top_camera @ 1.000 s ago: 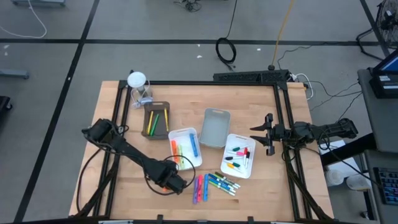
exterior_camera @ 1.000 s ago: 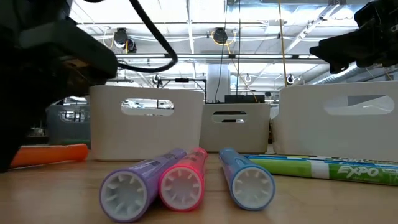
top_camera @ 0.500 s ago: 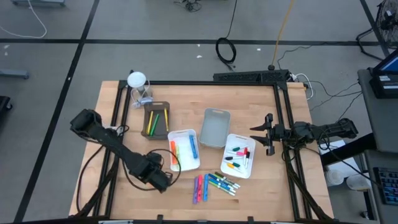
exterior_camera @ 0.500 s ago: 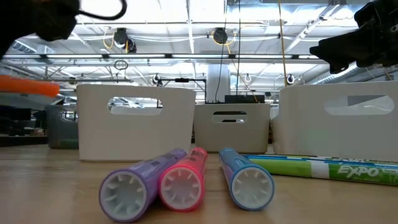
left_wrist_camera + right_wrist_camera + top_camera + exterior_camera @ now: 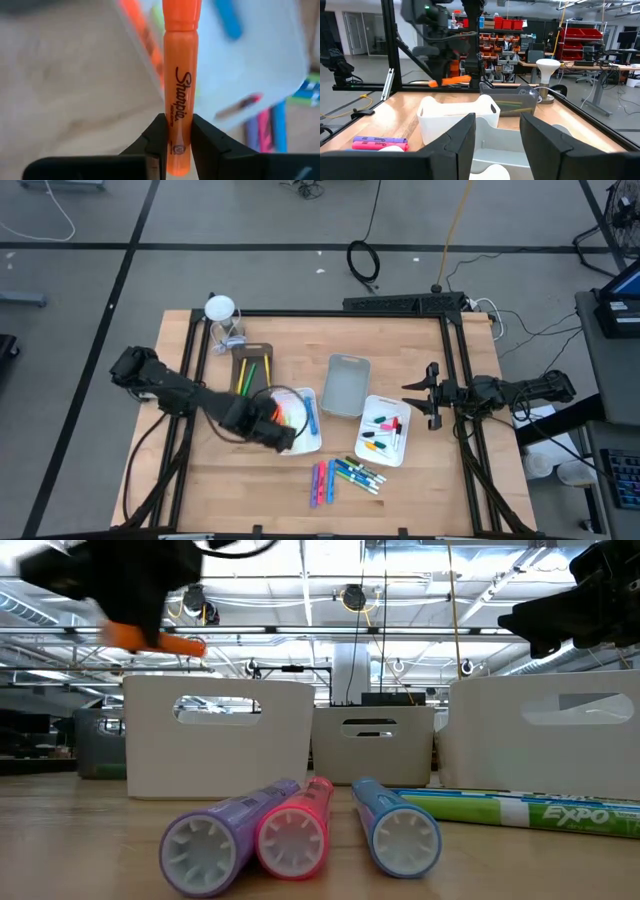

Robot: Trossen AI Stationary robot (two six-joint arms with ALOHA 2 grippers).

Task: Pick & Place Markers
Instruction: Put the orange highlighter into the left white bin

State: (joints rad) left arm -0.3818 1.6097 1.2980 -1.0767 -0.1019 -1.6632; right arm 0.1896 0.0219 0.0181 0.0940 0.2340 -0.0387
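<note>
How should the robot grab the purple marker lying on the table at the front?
Probably around the middle of the purple marker, coming straight down from above. It lies flat with the pink marker touching one long side, so the fingers might need to wedge between them, or nudge it clear first.

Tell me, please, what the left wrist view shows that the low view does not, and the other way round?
Only the left wrist view shows the left gripper shut on the orange Sharpie marker, with the brand lettering legible, and the white rectangular tray seen from above, a blue marker inside it.

Only the low view shows the purple, pink and blue markers end-on on the wooden table.

Both show the orange marker lifted off the table and that white tray.
</note>
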